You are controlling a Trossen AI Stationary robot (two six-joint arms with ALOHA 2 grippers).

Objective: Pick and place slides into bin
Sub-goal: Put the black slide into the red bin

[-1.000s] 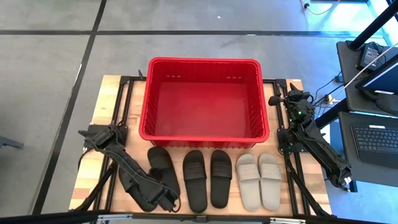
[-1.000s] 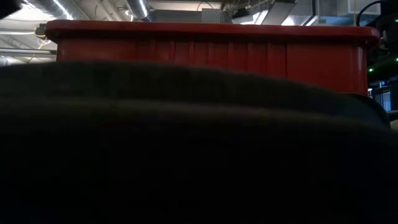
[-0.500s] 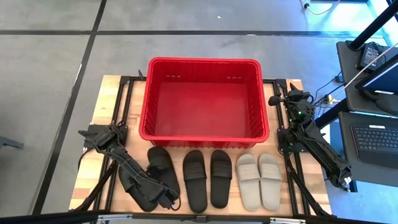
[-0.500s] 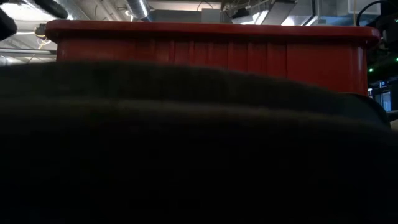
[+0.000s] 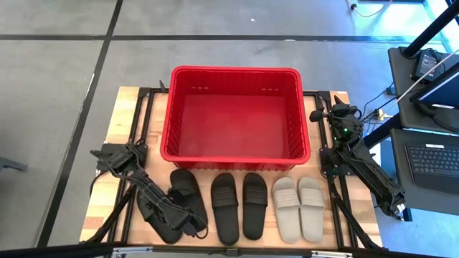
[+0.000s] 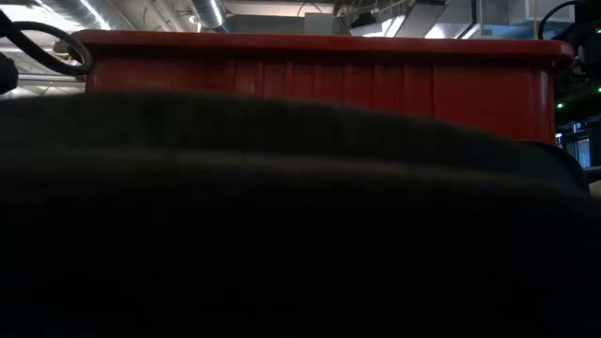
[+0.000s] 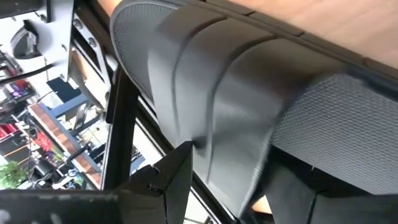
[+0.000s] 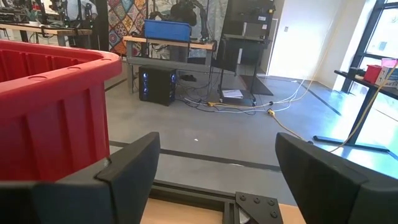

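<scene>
The red bin stands empty at the table's far middle. Six slides lie in a row in front of it: two black ones at the left, a black pair, and a beige pair. My left gripper hangs open, slanting down over the near end of the two left black slides. In its wrist view the fingers stand on either side of a black slide's ribbed strap. My right gripper waits open beside the bin's right wall. My left gripper comes at the black slide's ribbed strap slanting down from the table's left, one finger at each side of the strap. Whether the fingers touch it I cannot tell. The slide lies flat on the table.
The bin's near wall stands close behind the row of slides. A black slide fills most of the low view, and a cable of the left arm shows at its upper left. Desks with screens stand beyond the table's right edge.
My left gripper has sunk toward the black slides at the left end of the row and tipped a little further down, its fingers as far apart as before. Its cable has come into the low view. The slides have stayed where they were.
</scene>
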